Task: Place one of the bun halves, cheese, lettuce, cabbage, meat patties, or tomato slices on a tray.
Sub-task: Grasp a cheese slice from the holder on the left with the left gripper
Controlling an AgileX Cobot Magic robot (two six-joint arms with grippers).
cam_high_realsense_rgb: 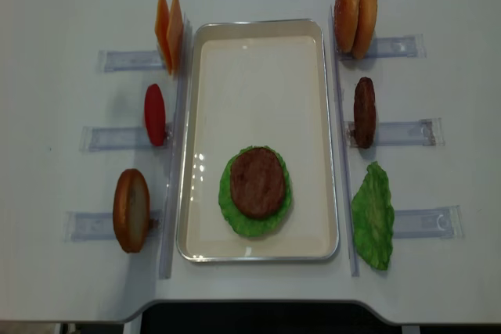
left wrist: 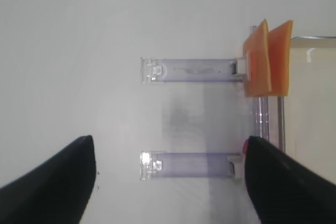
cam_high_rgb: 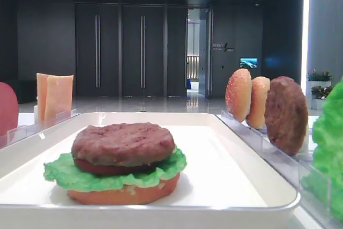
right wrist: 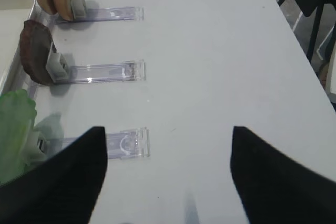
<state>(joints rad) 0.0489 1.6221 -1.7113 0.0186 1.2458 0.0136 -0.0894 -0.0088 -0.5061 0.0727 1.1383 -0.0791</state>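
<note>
Tray (cam_high_realsense_rgb: 258, 52) first: my biggest item lies between my two arms, mostly bare, with a partly built burger on its near half. From the front view I read the stack as a bun base (cam_high_rgb: 126, 192), then lettuce (cam_high_rgb: 64, 172), a thin red tomato layer (cam_high_rgb: 102, 167) and a meat patty (cam_high_rgb: 123, 143) on top. So I judge several layers done and more still to go.

Spare pieces stand upright in clear racks (cam_high_realsense_rgb: 129, 60) on both sides of the tray. On my left arm's side are two cheese slices (cam_high_realsense_rgb: 169, 29), a tomato slice (cam_high_realsense_rgb: 155, 114) and a bun half (cam_high_realsense_rgb: 131, 210). On my right arm's side are two bun halves (cam_high_realsense_rgb: 355, 8), a second patty (cam_high_realsense_rgb: 364, 112) and a lettuce leaf (cam_high_realsense_rgb: 373, 215).

My left gripper (left wrist: 168, 177) hangs over the table with its fingers wide apart and nothing between them. The cheese (left wrist: 268, 59) sits ahead of it and off toward its right finger, well clear of both. My right gripper (right wrist: 168, 171) also stands spread and empty, with the lettuce (right wrist: 16, 129) just outside its left finger and the patty (right wrist: 34, 51) further ahead.

Cheese looks like the sensible next layer, and the left gripper seems the better placed for it.
</note>
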